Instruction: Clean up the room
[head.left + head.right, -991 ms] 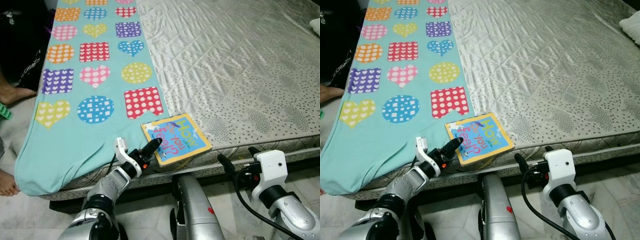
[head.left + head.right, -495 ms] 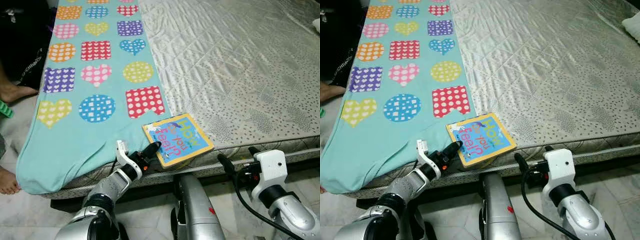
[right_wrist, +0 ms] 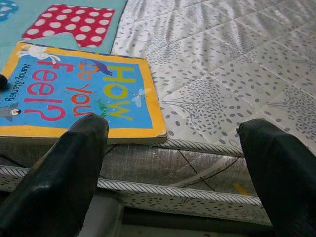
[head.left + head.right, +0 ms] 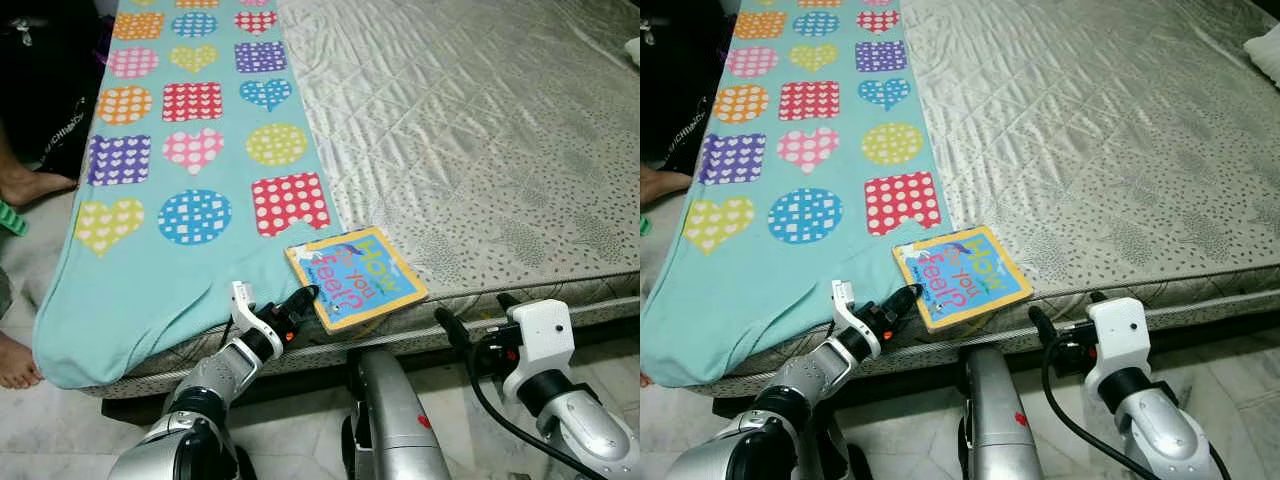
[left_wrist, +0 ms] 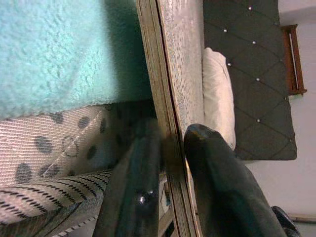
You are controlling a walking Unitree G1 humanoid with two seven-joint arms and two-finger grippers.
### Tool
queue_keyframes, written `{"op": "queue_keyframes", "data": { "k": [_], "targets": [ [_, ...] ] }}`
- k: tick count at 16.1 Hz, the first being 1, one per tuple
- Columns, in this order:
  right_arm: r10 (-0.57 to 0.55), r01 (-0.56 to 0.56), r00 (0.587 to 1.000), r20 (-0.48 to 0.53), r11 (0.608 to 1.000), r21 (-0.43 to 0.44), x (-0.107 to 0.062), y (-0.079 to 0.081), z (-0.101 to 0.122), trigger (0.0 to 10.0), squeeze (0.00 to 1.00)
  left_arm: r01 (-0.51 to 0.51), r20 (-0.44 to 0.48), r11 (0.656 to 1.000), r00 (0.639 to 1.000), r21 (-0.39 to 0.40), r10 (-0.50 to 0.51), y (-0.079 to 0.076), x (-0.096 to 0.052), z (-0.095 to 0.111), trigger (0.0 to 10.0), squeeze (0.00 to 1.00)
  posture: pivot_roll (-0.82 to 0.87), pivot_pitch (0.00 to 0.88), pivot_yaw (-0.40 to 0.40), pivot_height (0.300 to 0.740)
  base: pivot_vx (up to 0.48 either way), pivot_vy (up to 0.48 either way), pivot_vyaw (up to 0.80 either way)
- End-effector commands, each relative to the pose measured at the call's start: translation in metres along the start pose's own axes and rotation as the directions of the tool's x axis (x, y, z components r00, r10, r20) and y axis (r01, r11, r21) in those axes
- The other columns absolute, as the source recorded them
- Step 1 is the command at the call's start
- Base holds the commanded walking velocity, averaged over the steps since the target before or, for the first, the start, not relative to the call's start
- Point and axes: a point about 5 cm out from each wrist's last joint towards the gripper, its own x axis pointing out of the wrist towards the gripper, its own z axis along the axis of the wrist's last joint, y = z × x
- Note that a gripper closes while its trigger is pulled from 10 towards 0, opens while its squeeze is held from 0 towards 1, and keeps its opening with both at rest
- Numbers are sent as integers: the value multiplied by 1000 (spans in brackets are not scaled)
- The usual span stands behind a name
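A bed carries a teal patterned blanket and a picture book.

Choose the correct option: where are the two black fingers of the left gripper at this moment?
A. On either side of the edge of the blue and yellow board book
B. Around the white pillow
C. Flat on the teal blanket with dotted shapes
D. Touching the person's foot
A. In the left wrist view the fingers sit one on each side of the edge of the blue and yellow board book, at the left gripper.
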Motion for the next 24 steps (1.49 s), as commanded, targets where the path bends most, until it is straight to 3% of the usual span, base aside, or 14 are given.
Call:
{"op": "queue_keyframes", "data": {
  "k": [1,6,9,11,13,15,17,20,24],
  "targets": [
    [-4,4,1000,0,1000,-4,-1,1,0,10000,0,2,-18,1000,1000,7,-2,0,1,-1,0,0,-359,175,-28,530,0,0,0],
    [0,0,1000,-5,1000,-4,0,1,-1,10000,0,-5,-5,1000,1000,31,6,1,-1,2,0,0,-359,171,-29,530,0,0,0],
    [-17,15,997,-75,999,-30,5,1,-9,10000,0,-19,41,992,999,122,14,0,-4,15,0,0,-345,155,-20,530,0,0,0],
    [-78,79,992,-104,997,8,20,0,-7,10000,0,-54,110,956,994,290,23,-8,-15,35,0,0,-305,120,1,530,0,0,0],
    [-105,106,989,-106,994,10,32,2,-3,10000,0,-69,147,928,989,366,15,-16,-27,42,0,0,-284,104,9,530,0,0,0],
    [-118,123,990,-76,991,60,51,11,5,10000,0,-128,210,864,977,487,27,-32,-55,46,0,0,-222,68,25,530,0,0,0],
    [-127,134,990,-66,985,105,59,13,7,10000,0,-152,211,756,977,637,18,-48,-73,41,0,0,-198,55,25,530,0,0,0],
    [-137,140,990,-30,980,141,70,10,11,10000,0,-216,263,701,964,679,43,-63,-90,35,0,0,-164,20,34,547,0,0,0],
    [-161,161,987,-14,974,160,80,5,13,10000,0,-261,287,689,955,677,79,-69,-100,29,0,0,-154,0,44,586,0,0,0]
  ]
}}
